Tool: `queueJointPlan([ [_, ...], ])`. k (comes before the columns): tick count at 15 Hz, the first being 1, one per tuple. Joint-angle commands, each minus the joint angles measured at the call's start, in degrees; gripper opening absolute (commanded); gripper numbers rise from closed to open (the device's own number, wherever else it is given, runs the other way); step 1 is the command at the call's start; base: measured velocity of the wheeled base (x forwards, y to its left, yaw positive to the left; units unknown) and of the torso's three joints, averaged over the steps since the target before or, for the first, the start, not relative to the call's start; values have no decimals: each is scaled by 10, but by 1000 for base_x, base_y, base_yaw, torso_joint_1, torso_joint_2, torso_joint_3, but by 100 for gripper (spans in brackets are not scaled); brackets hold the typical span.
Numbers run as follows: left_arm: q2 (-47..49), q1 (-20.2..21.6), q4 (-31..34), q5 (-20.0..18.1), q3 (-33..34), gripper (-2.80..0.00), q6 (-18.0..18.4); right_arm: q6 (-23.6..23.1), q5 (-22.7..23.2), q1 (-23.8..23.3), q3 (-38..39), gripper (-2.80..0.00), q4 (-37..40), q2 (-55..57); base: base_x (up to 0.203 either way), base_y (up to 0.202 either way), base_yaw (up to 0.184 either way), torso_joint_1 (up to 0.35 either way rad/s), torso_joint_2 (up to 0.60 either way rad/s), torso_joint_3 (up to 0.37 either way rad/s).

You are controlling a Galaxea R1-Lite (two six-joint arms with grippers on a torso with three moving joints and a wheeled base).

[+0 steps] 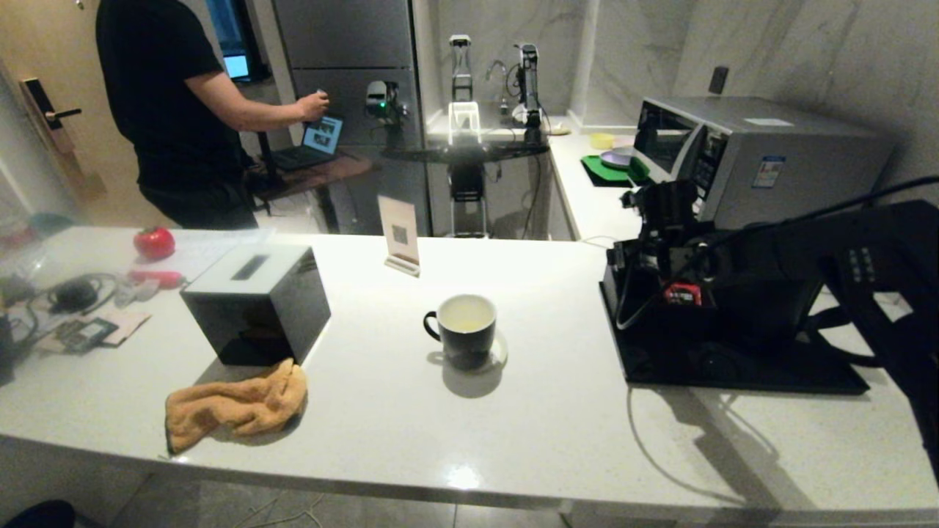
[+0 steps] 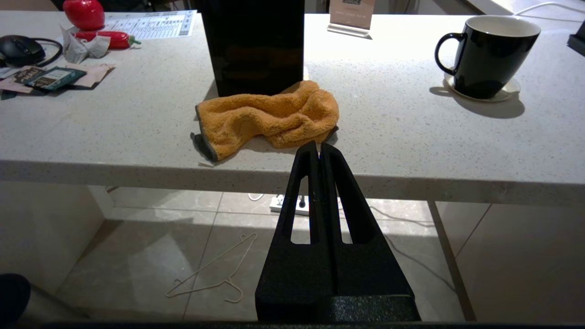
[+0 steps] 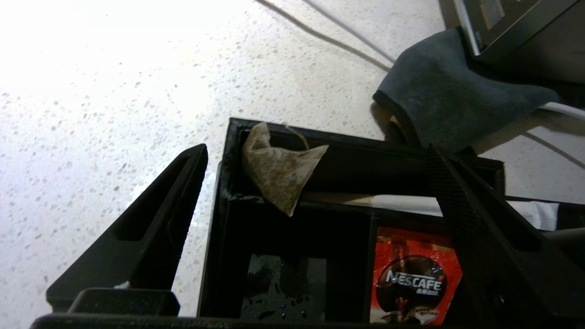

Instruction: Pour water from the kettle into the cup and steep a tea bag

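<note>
From the head view I found the cup at the centre of the frame, standing upright on a small pale coaster on the white counter, handle toward frame left. Its white inside showed a faint yellowish tint low down; I could not tell for certain how much water it held.

The right gripper was over the black compartment tray at frame right in the head view, above its corner nearest the cup. In the right wrist view its fingers were spread wide and held nothing. Between them, a tea bag lay slumped against the tray's corner wall, not touched by either finger. A red Nescafe sachet sat in a neighbouring compartment, lower right of that view. A dark grey cloth lay on the counter beyond the tray, upper right.

I could not make out the kettle in any view; the right arm covered much of the tray area.

The left gripper was parked higher than the counter top, its fingers pressed together and empty. In the left wrist view it pointed toward an orange cloth lying against a black box, with the cup at upper right.

A person stood at upper left of the head view.
</note>
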Motion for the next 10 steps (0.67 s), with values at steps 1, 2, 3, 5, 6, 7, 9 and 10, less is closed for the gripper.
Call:
queueJointPlan([
  [1,0,0,0,0,0,-280,0,0,-1,0,-6,0,5,-1,0,0,0,0,0,0],
  [2,0,0,0,0,0,-280,0,6,-1,0,-14,0,16,-1,0,0,0,0,0,0],
  [3,0,0,0,0,0,-280,0,12,0,-1,-22,0,26,0,0,0,0,0,0,0],
  [5,0,0,0,0,0,-280,0,28,-1,-1,-33,0,44,3,0,0,0,0,0,0],
  [6,0,0,0,0,0,-280,0,28,-1,-1,-33,0,45,3,0,0,0,0,0,0],
  [7,0,0,0,0,0,-280,0,29,-1,-1,-33,0,45,4,0,0,0,0,0,0],
  [9,0,0,0,0,0,-280,0,29,-1,-2,-33,0,47,5,0,0,0,0,0,0],
  [10,0,0,0,0,0,-280,0,29,-1,-2,-34,0,54,5,0,0,0,0,0,0],
])
